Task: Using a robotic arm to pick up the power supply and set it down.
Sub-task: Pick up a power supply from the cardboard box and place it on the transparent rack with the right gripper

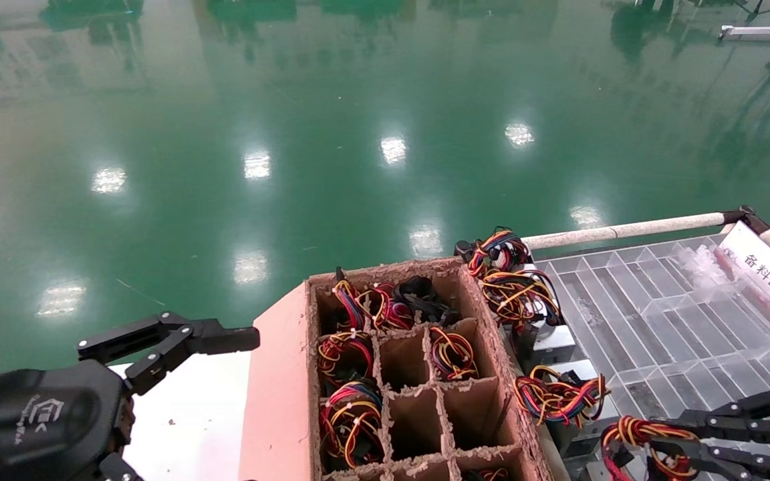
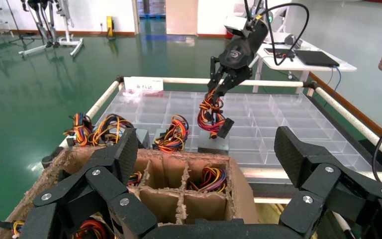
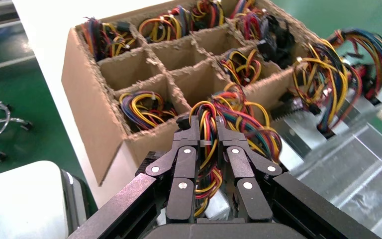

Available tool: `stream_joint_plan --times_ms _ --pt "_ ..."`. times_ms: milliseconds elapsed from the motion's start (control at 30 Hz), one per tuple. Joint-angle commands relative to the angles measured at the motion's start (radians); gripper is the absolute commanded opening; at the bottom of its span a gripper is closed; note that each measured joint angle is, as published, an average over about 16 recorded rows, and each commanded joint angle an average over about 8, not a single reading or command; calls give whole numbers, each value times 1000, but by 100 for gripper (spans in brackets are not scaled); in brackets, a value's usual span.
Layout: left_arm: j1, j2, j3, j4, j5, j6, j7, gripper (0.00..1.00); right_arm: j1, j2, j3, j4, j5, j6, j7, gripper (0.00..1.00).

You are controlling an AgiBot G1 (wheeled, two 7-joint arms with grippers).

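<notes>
- The clear tray (image 1: 659, 314) fills my 3 o'clock side; the box (image 1: 412, 374) of cardboard cells stands at 12, some cells holding wire bundles.
- My right gripper (image 3: 208, 130) is pinched nearly closed on the wires of the power supply (image 2: 213, 122), at 4 o'clock beside the box.
- The left wrist view shows the supply's metal body at the tray's edge.
- My left gripper (image 1: 178, 341) sits wide open, holding nothing, at 8 o'clock.

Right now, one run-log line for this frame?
right gripper: shut on power supply wires, above clear tray | left gripper: open, idle beside cardboard box
</notes>
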Motion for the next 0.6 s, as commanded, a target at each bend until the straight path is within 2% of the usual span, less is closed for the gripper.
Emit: stream_joint_plan --times_ms 33,233,267,300,600 --pt "0 0 0 0 0 0 0 100 -11 -1 -14 -29 18 0 -19 13" --pt "0 0 0 0 0 0 0 100 -34 -5 -35 -85 68 1 -35 88" --pt "0 0 0 0 0 0 0 100 -37 -5 -36 -90 73 1 -35 97" --pt "0 0 0 0 0 0 0 100 -38 -6 -38 -93 77 1 -36 100" --pt "0 0 0 0 0 0 0 100 -37 -6 -36 -89 76 2 -35 100"
